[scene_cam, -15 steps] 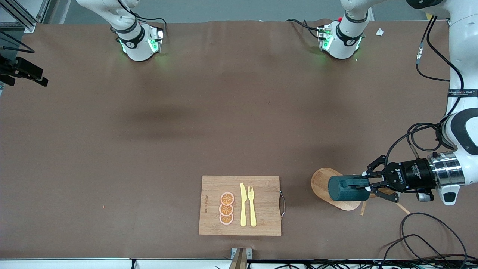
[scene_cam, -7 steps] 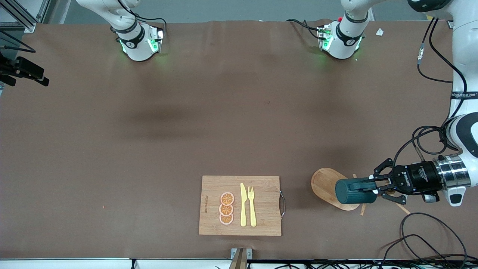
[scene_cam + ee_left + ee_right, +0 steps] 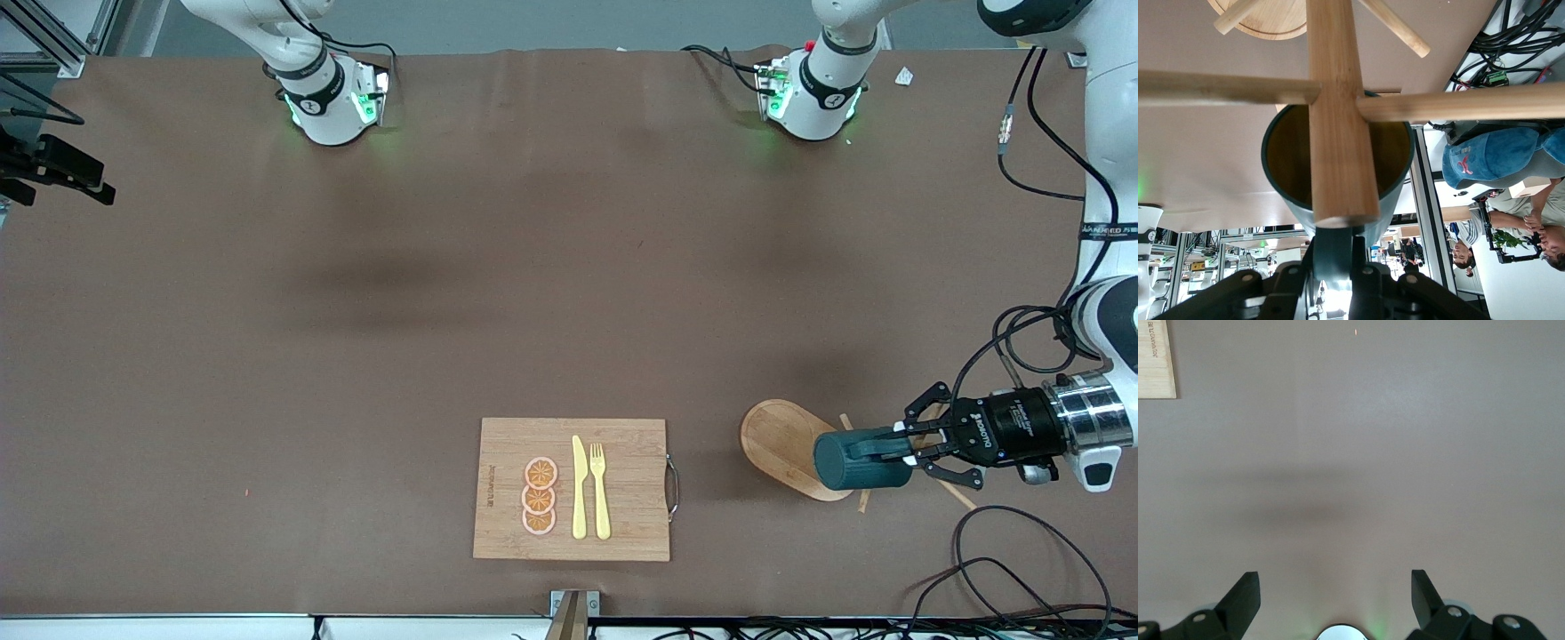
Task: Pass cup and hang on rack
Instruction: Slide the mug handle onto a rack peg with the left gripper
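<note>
The dark teal cup (image 3: 861,460) lies on its side in the air over the edge of the wooden rack's oval base (image 3: 778,440), at the left arm's end of the table. My left gripper (image 3: 900,448) is shut on the cup's handle. In the left wrist view the rack's post (image 3: 1338,133) and two pegs cross in front of the cup's open mouth (image 3: 1286,153), with my left gripper (image 3: 1341,257) clamped on the handle. My right gripper (image 3: 1335,587) is open and empty over bare table; that arm waits.
A bamboo cutting board (image 3: 507,444) with three orange slices (image 3: 540,496), a yellow knife (image 3: 579,487) and a fork (image 3: 600,489) lies near the front edge. Loose cables (image 3: 1005,569) lie near the rack.
My left gripper has carried the cup steadily toward the left arm's end of the table, from over the rack's base to over its edge. The right arm has not moved.
</note>
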Robot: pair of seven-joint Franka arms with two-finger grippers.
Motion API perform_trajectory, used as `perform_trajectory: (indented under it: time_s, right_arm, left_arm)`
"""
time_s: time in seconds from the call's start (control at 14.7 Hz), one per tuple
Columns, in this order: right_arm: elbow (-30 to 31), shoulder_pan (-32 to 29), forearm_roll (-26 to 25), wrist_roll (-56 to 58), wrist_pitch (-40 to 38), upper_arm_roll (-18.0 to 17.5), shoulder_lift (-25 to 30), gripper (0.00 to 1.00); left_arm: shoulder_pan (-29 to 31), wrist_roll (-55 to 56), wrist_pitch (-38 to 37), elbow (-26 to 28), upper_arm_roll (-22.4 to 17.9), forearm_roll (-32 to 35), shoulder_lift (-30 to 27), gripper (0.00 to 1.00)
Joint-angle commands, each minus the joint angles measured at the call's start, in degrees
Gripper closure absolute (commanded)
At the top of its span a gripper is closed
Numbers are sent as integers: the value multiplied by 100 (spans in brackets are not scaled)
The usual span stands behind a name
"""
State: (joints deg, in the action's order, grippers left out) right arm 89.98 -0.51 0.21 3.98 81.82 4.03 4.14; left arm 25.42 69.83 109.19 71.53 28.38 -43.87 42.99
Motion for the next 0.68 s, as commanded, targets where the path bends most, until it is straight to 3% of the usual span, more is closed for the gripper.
perform_trajectory:
  time_s: [0.0, 0.27, 0.41, 0.48, 0.55, 0.61]
  right_arm:
    - [90, 33, -117, 51, 36, -17, 78, 0]
    - [90, 95, -117, 51, -8, -17, 78, 0]
    - [90, 95, -117, 51, -8, -17, 78, 0]
    - [90, 103, -117, 50, -17, -17, 78, 0]
    - [90, 130, -117, 50, -17, -17, 78, 0]
    - [90, 147, -117, 59, -17, -17, 78, 0]
  left_arm:
    - [24, -84, 6, -17, 36, -139, 25, 99]
    - [24, -84, 6, -17, 36, -130, 34, 88]
    - [68, -92, 6, -17, 28, -130, 43, 62]
    - [103, -84, 6, -17, 36, -130, 34, 38]
    - [103, -110, 6, -17, 36, -130, 16, 2]
    - [103, -101, 6, -34, 36, -130, -1, 0]
